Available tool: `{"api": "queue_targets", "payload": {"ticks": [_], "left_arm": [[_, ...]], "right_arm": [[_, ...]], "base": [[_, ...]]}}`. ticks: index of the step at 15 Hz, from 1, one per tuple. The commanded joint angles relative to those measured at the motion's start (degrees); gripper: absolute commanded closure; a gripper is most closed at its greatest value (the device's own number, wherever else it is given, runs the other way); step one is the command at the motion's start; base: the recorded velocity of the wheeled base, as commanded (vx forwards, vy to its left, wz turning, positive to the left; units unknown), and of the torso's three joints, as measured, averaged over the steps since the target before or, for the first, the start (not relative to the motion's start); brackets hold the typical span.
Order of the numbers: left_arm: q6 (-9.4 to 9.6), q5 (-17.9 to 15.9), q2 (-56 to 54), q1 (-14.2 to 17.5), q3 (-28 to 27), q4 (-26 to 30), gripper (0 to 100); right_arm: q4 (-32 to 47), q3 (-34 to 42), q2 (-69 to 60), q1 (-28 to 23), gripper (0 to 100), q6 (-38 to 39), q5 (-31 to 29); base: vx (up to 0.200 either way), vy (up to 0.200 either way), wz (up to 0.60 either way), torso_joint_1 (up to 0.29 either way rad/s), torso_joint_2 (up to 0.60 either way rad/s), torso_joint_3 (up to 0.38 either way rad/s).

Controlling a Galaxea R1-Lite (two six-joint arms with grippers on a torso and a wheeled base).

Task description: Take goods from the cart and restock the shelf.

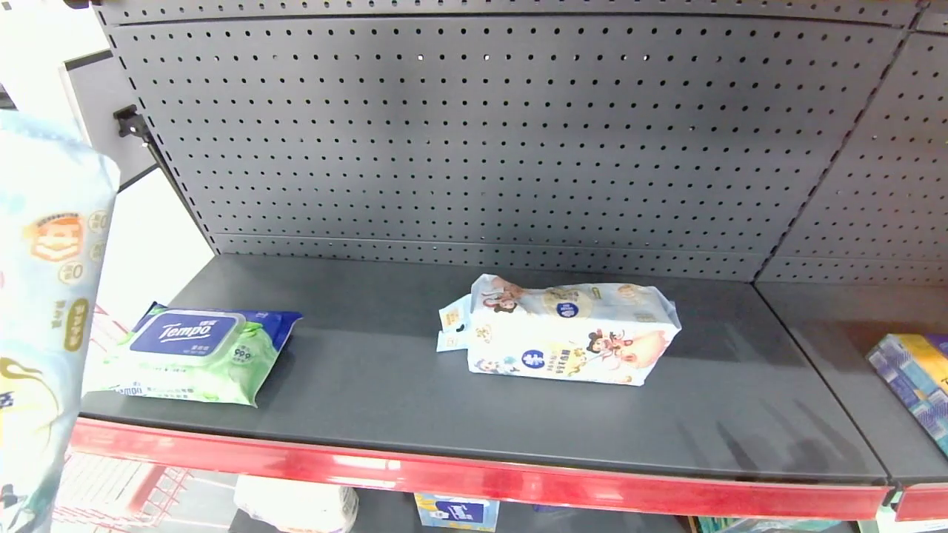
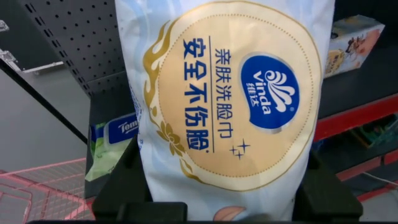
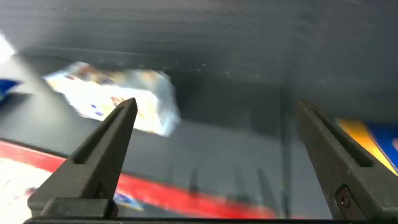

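Wet wipes (image 2: pixel 115 134) lie just beyond the left gripper (image 2: pixel 224 199), which is clamped on a white-and-gold tissue pack (image 2: pixel 224 93). The right gripper (image 3: pixel 216 104) gapes, with a cartoon pack (image 3: pixel 115 99) ahead.

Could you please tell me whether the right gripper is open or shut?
Open: the right gripper has its fingers wide apart, bare shelf showing between them.

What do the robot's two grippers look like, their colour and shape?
The right gripper has two plain dark grey, matte fingers, long wedges tapering to narrow tips, with a small round fastener near one base. The left gripper shows black, blocky, matte fingers flanking the white-and-gold soft plastic tissue pack.
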Motion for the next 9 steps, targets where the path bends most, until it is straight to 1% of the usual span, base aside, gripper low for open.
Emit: {"api": "queue_targets", "payload": {"ticks": [1,2,5,7,8,9], "left_arm": [[-0.34,-2.21,6.66,-0.06,-0.79,-2.96,100],[-0.25,-3.09,7.28,-0.06,-0.70,-4.10,100],[-0.34,-3.36,8.86,-0.06,-0.09,-4.27,100],[-0.51,-3.53,9.03,-0.06,-0.09,-4.27,100],[-1.13,-5.20,9.47,-0.06,-0.26,-4.27,100],[-1.74,-5.73,9.65,-0.06,-0.53,-4.27,100]], "right_arm": [[-10.70,-11.48,35.11,4.37,0,-6.18,19.72],[-12.72,-12.36,39.85,4.20,0,-7.68,24.20],[-15.53,-15.44,48.12,4.46,0,-8.82,32.55],[-15.53,-16.23,49.43,4.55,0,-9.61,34.57],[-15.53,-15.62,50.23,4.46,0,-12.07,37.39],[-15.53,-15.44,50.49,4.28,0,-14.80,37.74]], "base": [[0.000,0.000,0.00,0.000,0.00,0.000],[0.000,0.000,0.00,0.000,0.00,0.000],[0.000,0.000,0.00,0.000,0.00,0.000],[0.000,0.000,0.00,0.000,0.00,0.000],[0.000,0.000,0.00,0.000,0.00,0.000],[0.000,0.000,0.00,0.000,0.00,0.000]]}}
